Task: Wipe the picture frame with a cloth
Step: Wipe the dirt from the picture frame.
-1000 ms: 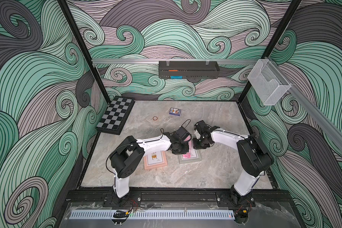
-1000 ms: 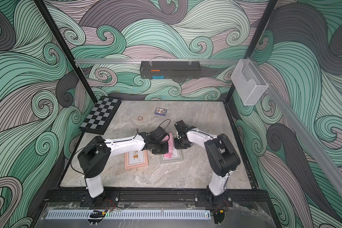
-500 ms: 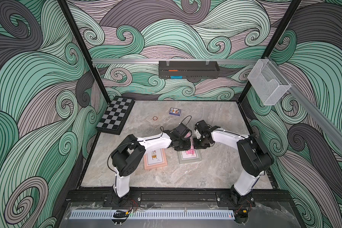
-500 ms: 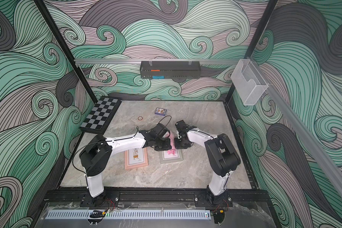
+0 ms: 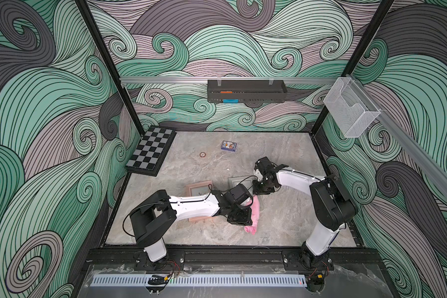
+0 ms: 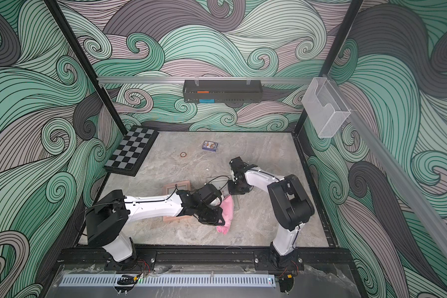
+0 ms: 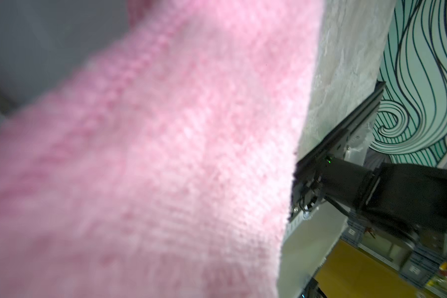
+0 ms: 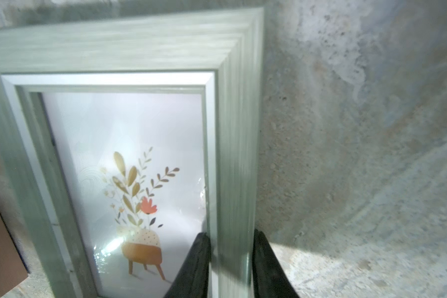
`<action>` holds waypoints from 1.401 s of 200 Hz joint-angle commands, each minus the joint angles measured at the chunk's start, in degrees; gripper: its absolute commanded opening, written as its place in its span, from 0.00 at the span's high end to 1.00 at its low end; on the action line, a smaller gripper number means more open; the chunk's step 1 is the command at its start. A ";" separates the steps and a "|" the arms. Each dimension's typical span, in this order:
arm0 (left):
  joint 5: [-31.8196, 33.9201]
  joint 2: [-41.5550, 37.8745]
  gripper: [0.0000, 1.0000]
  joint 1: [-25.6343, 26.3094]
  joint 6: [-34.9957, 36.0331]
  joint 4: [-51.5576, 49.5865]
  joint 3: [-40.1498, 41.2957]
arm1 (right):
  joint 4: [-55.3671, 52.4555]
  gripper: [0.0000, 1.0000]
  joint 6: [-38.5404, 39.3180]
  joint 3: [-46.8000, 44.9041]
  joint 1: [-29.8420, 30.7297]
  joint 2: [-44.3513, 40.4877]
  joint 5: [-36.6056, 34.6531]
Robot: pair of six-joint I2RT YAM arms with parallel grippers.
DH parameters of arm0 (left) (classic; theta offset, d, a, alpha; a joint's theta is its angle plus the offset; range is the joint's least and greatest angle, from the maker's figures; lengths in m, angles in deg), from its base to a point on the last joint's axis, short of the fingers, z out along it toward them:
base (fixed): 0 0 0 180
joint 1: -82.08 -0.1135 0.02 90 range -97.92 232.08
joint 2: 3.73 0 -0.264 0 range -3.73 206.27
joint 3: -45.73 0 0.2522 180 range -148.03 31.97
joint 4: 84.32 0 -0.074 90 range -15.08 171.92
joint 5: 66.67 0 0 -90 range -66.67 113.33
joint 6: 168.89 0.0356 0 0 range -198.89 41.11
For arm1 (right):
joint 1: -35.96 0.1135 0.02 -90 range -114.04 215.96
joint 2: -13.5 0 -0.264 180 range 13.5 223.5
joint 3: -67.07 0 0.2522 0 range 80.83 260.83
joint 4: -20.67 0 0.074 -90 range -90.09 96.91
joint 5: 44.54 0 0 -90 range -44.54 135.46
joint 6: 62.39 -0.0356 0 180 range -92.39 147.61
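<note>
A grey-green picture frame with a flower print lies flat on the table; both top views show only its far part. My right gripper is shut on the frame's side rail, one finger on the glass side and one outside. The pink cloth trails from the frame's near edge onto the table. My left gripper is over it, shut on it. The cloth fills the left wrist view and hides the fingers.
A second, pinkish-brown frame lies under my left forearm, just left of the grey-green one. A chessboard sits at the far left, with a small card box and a ring further back. A black shelf hangs on the back wall.
My left gripper has drawn the cloth from the far part of the frame toward the front, past its near edge. The right gripper has stayed on the frame's rail.
</note>
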 commanded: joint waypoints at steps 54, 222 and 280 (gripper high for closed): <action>-12.34 10.54 1.00 2.27 1.90 10.78 -8.89 | 0.22 0.73 0.72 -1.03 -0.26 4.63 1.02; 19.78 -14.29 1.00 -9.08 2.73 -22.80 8.71 | 0.47 0.73 1.26 -1.29 -0.42 4.63 1.48; 19.59 -25.98 1.00 -9.08 4.38 -25.87 6.01 | -0.25 0.73 0.99 -1.53 -0.36 2.33 0.91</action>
